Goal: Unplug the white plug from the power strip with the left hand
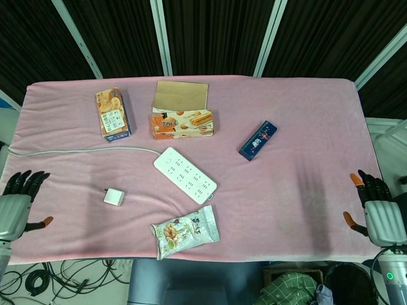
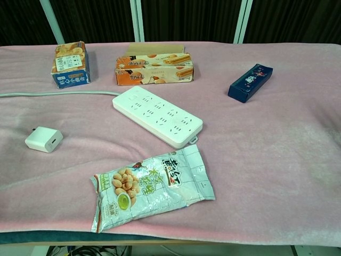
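The white plug point(image 1: 114, 197) lies loose on the pink cloth, left of the white power strip point(image 1: 185, 175); the chest view shows the plug point(image 2: 43, 139) and the strip point(image 2: 157, 116) too, with nothing in the strip's sockets. My left hand point(image 1: 16, 205) hovers at the table's left edge, well left of the plug, fingers spread and holding nothing. At the right edge my right hand point(image 1: 376, 210) is also spread and empty. Neither hand shows in the chest view.
A grey cable point(image 1: 76, 151) runs from the strip to the left edge. A blue-orange snack box point(image 1: 113, 114) and an open orange biscuit box point(image 1: 181, 122) stand at the back. A dark blue bar point(image 1: 257, 140) lies right of centre, a nut packet point(image 1: 186, 231) near the front edge.
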Controlling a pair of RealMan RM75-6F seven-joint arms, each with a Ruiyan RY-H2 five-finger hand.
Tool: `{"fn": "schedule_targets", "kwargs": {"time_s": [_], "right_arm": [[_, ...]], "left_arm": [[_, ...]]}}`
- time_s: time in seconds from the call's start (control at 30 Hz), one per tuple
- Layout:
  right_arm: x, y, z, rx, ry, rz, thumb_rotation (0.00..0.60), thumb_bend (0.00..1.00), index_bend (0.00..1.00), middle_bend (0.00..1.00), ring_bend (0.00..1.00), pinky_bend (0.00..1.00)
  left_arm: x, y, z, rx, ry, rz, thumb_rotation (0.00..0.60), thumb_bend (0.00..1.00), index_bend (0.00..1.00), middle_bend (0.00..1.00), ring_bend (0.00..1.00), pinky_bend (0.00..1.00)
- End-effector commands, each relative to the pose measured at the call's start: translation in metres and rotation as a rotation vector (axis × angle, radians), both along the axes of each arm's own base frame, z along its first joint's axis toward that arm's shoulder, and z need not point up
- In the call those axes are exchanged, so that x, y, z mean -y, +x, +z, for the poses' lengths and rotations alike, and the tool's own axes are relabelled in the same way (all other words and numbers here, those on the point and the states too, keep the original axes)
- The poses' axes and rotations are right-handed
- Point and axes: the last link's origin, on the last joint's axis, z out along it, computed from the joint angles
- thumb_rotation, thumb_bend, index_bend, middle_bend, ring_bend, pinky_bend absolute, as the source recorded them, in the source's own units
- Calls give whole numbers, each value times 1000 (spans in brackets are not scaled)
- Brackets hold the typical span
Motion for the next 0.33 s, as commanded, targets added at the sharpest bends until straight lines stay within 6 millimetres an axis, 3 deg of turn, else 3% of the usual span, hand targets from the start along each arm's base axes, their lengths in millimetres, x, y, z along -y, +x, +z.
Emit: {"fn": "schedule_targets", "kwargs": {"time_s": [0.03,0.2,0.33], "right_arm": [[-23,7,-10,21,25,18,600,214,0,4,19,63],[-40,13,-19,18,42,40,600,215,0,4,19,63],[-42,15,-22,10,52,52,600,215,0,4,20,63]], "left_arm": [[27,-9,3,69,37,0,600,109,119,104,0,0],[42,-7,7,84,52,-21,600,114,119,105,0,0],[48,-6,8,80,53,-31,600,114,119,105,0,0]]}}
